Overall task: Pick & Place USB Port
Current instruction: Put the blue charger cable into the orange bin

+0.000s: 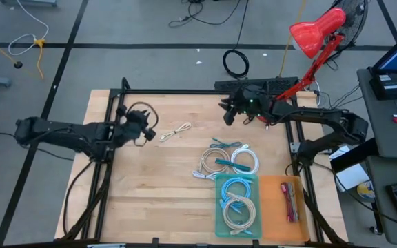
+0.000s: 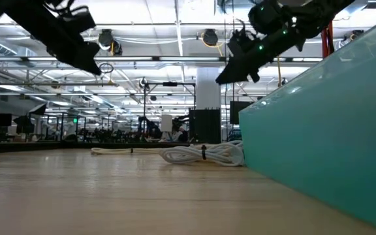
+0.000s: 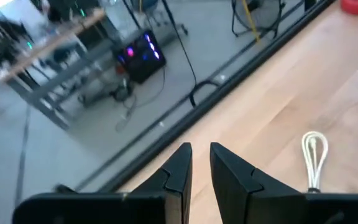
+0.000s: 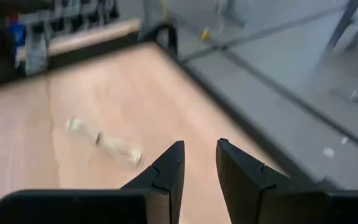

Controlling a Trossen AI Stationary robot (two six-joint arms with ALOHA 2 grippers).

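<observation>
A small white coiled USB cable [image 1: 176, 131] lies flat on the wooden table, left of centre; it also shows in the left wrist view [image 3: 314, 158] and the right wrist view [image 4: 104, 142]. My left gripper [image 1: 154, 134] hovers just to the cable's left, above the table, fingers slightly apart with nothing between them [image 3: 201, 155]. My right gripper [image 1: 227, 114] hangs in the air near the table's far edge, right of the cable, open and empty [image 4: 199, 155]. In the low view both grippers [image 2: 95, 65] [image 2: 230, 73] are well above the tabletop.
A loose pile of white and teal cables [image 1: 229, 160] lies right of centre. Nearer the front stand a teal tray [image 1: 220, 220] holding coiled cables and an orange tray [image 1: 276, 207] with a red item. A black frame [image 1: 185, 91] edges the table; a red lamp [image 1: 312, 34] stands on its far right corner.
</observation>
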